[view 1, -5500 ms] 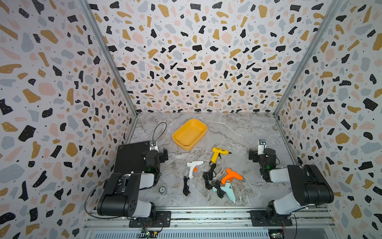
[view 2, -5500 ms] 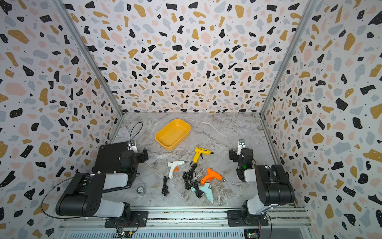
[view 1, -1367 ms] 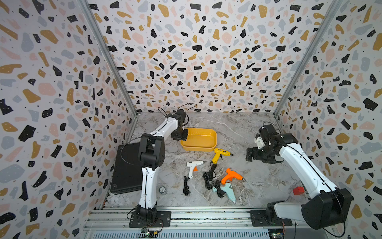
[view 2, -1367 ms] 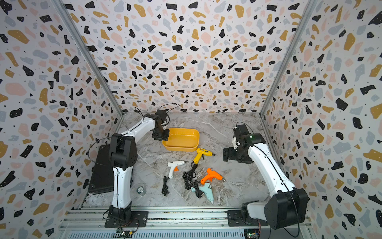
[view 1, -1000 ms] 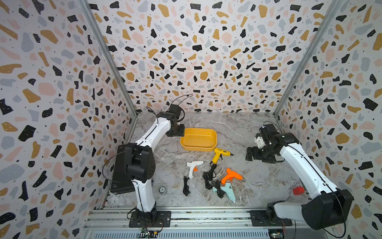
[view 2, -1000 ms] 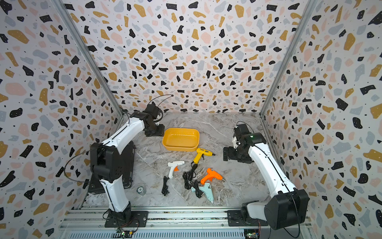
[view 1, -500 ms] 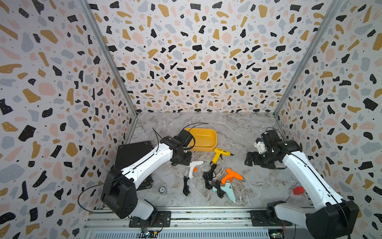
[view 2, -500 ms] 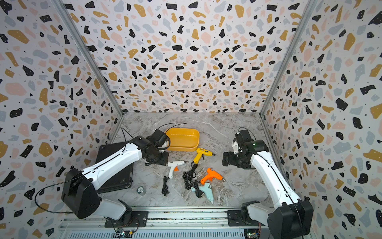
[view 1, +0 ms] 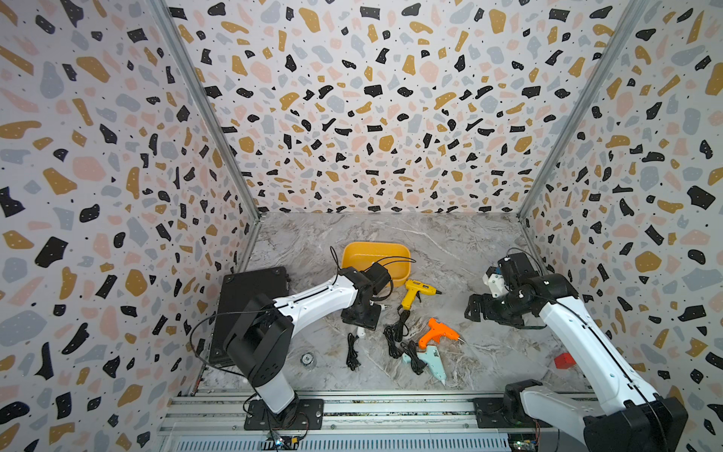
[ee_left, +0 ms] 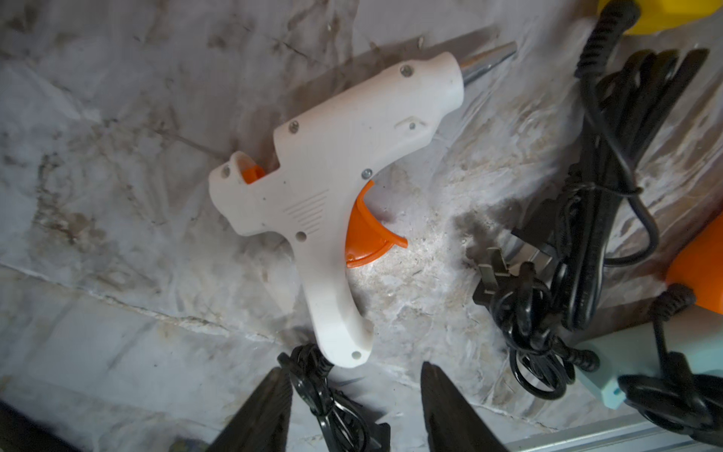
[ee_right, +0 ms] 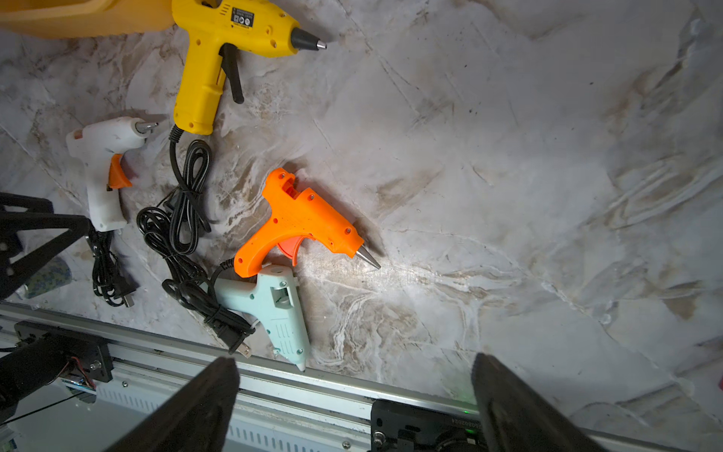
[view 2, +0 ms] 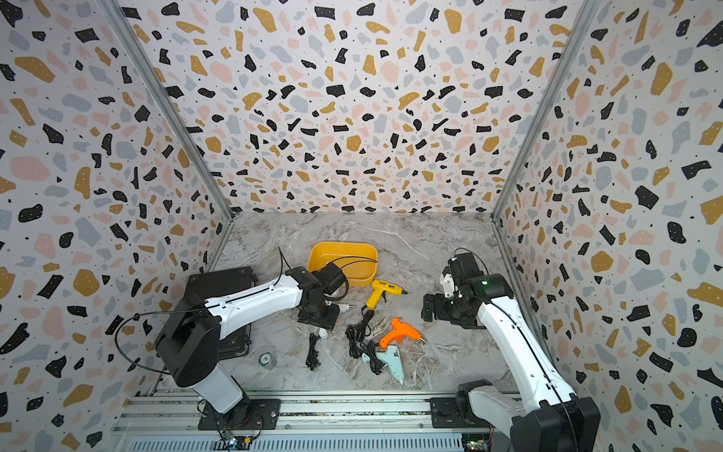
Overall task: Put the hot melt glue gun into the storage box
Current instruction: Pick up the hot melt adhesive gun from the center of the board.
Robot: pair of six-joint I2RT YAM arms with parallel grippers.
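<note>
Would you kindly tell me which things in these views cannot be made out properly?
- White plastic glue gun: in both top views the left end effector covers most of it.
- Yellow-orange plastic storage box: in both top views its near-left corner is behind the left arm; in the right wrist view the picture edge cuts it off.
- Small round object by the left arm's base: in both top views it is too small to identify.

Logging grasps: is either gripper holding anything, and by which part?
Nothing is held. The left gripper hangs open above the white glue gun; the right gripper is open too.
</note>
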